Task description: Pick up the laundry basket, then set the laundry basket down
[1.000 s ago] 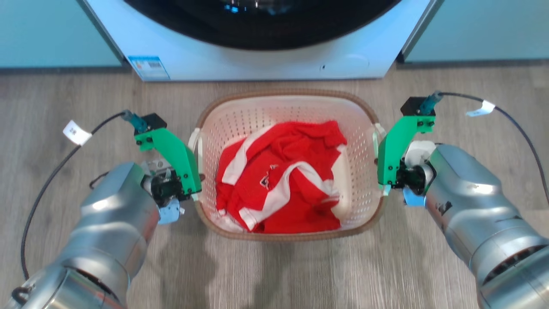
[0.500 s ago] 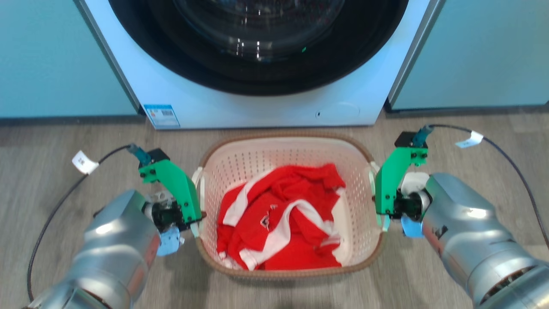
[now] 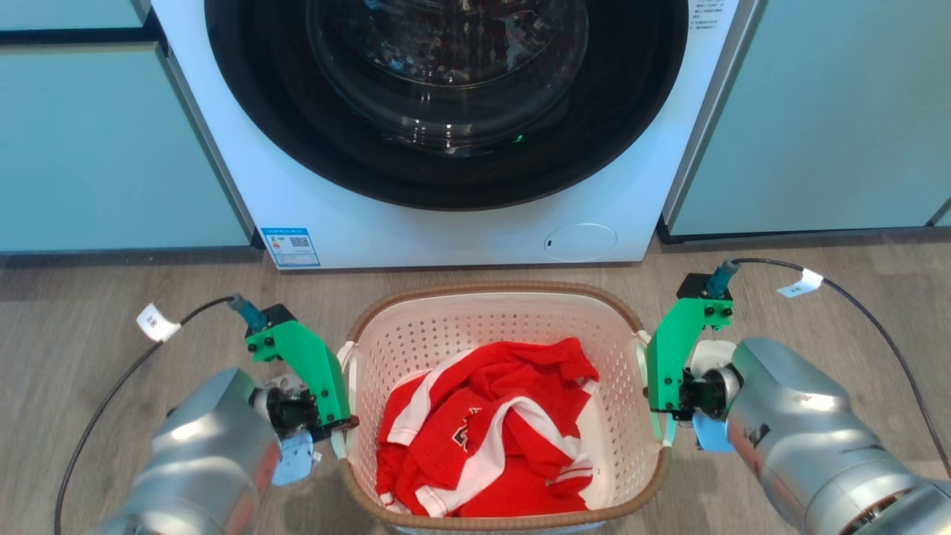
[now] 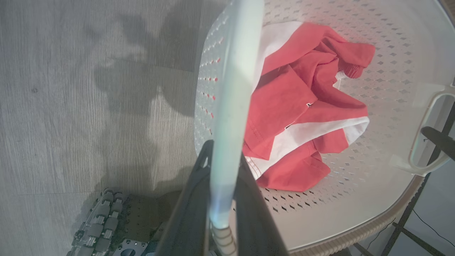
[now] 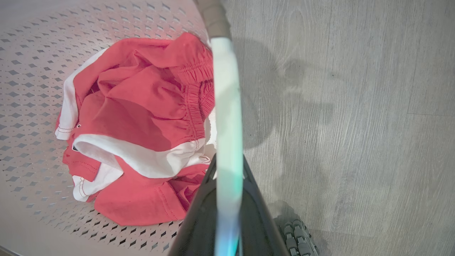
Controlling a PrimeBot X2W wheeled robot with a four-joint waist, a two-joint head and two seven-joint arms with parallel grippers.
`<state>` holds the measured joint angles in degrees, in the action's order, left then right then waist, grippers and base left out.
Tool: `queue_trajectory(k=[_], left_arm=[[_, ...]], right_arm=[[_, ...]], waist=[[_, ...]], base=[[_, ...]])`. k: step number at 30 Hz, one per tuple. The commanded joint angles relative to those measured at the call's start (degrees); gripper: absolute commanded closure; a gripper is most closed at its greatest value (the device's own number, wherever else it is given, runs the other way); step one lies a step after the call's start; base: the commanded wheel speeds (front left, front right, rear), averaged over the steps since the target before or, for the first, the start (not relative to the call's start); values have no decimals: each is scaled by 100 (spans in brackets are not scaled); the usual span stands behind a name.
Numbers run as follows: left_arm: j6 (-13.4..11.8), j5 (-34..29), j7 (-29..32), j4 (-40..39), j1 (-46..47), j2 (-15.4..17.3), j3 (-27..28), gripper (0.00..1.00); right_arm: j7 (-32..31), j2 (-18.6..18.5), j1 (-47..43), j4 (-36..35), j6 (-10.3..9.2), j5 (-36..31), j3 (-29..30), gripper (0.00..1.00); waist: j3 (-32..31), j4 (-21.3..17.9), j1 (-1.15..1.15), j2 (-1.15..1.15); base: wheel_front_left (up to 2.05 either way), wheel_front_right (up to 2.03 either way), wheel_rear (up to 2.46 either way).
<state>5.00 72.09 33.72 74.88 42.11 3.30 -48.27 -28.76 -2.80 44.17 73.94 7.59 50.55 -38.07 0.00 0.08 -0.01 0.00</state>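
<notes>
head view: laundry basket (image 3: 483,331) holding a red-and-white garment (image 3: 483,438), between both arms, just before the washing machine (image 3: 446,223); left tool (image 3: 339,438) and right tool (image 3: 661,427) at its sides. left wrist view: dark fingers (image 4: 192,213) clamped on the left handle (image 4: 231,106). right wrist view: fingers clamped on the right handle (image 5: 227,106), wood floor (image 5: 355,106) beyond.

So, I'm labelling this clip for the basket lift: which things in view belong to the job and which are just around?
Job: laundry basket; left end effector and right end effector, each closed on a side handle.
Just around: red and white garment lying in the basket; washing machine; teal cabinets; wood floor.
</notes>
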Motion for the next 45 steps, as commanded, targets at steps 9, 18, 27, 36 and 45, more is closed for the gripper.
queue_trajectory(k=[9,18,27,36,45], left_arm=[[-3,162,-53,-96,371,243,239,100],[-5,176,-64,-94,358,235,247,100],[-2,185,-73,-93,366,228,252,100],[-16,204,-72,-93,358,228,267,100],[22,136,-380,-93,419,228,240,100]], right_arm=[[-39,-16,-34,-13,-10,103,-98,100],[-35,-11,-27,-20,-10,166,-169,100],[-31,-10,-25,-21,-10,238,-222,100],[-9,-9,8,-34,-10,287,-291,100],[188,-9,18,-122,-10,316,-370,100]], waist=[[-22,-22,1,0],[-16,-48,1,0],[-15,-55,1,0],[11,-74,1,0],[133,-60,1,0]], base=[[0,0,0],[0,0,0],[0,0,0],[0,0,0],[0,0,0]])
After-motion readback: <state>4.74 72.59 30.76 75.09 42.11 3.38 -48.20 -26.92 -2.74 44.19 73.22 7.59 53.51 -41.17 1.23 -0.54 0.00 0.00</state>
